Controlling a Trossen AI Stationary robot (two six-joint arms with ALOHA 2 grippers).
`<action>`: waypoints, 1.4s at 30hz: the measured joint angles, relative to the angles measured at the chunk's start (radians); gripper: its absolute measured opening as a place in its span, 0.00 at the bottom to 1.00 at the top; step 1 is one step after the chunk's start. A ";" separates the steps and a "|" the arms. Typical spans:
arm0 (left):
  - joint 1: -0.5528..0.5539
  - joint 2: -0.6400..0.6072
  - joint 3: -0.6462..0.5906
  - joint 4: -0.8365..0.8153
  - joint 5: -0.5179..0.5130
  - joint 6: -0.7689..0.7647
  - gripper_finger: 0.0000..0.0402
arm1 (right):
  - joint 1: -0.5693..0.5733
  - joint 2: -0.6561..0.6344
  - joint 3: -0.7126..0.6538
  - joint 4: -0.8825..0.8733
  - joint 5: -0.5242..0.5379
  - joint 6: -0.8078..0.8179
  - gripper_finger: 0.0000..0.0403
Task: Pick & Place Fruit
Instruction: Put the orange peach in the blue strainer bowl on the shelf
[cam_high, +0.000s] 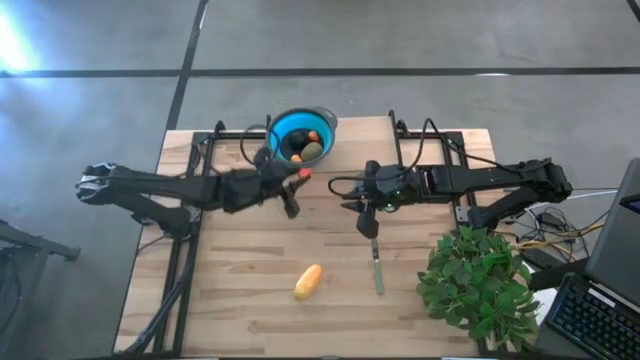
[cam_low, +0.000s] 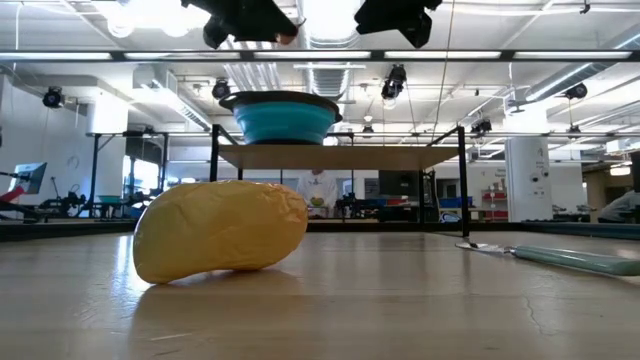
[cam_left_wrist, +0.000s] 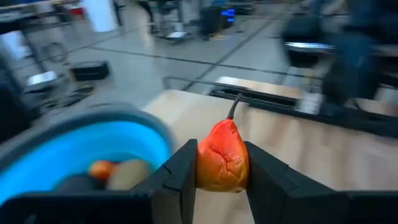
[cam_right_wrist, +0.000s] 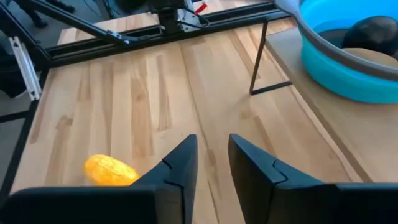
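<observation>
The left tool (cam_high: 297, 178) is clenched on a small red pear-shaped fruit (cam_left_wrist: 223, 155) with a thin dark stem, the piece pinched between both fingers (cam_left_wrist: 183, 171) and held clear of the worktop (cam_high: 240, 290). Just beyond this tool sits a blue bowl (cam_high: 285, 128) with a grey rim, raised on a small wooden shelf (cam_low: 340, 156) above the worktop. Inside the bowl lie an olive-green piece (cam_high: 312, 150), a dark round piece (cam_high: 290, 145) and a tiny orange piece (cam_high: 313, 136); the left wrist view is blurred, so their exact arrangement there is hard to make out. The right tool (cam_high: 365, 213) hovers over the middle of the worktop, well apart from the left tool, with its fingers (cam_right_wrist: 177, 165) released and a narrow gap between them, grasping nothing. The yellow-orange oblong fruit (cam_high: 308, 281) lies on the worktop, off to the left tool's side of the right tool and nearer the front edge. A thin pale grey-green stick (cam_high: 377, 270) lies flat just in front of the right tool. A bushy green plant (cam_high: 480, 285) stands at the worktop's front corner on the right arm's side.
</observation>
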 joint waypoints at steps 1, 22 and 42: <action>0.022 0.001 0.011 -0.014 -0.002 -0.001 0.27 | 0.002 0.000 0.000 0.000 0.000 0.008 0.20; 0.284 0.100 0.164 -0.391 0.031 -0.117 0.28 | 0.018 0.001 -0.069 0.014 0.002 0.130 0.08; 0.306 0.101 0.187 -0.451 0.056 -0.124 0.40 | 0.070 0.001 -0.124 0.177 -0.001 0.143 0.18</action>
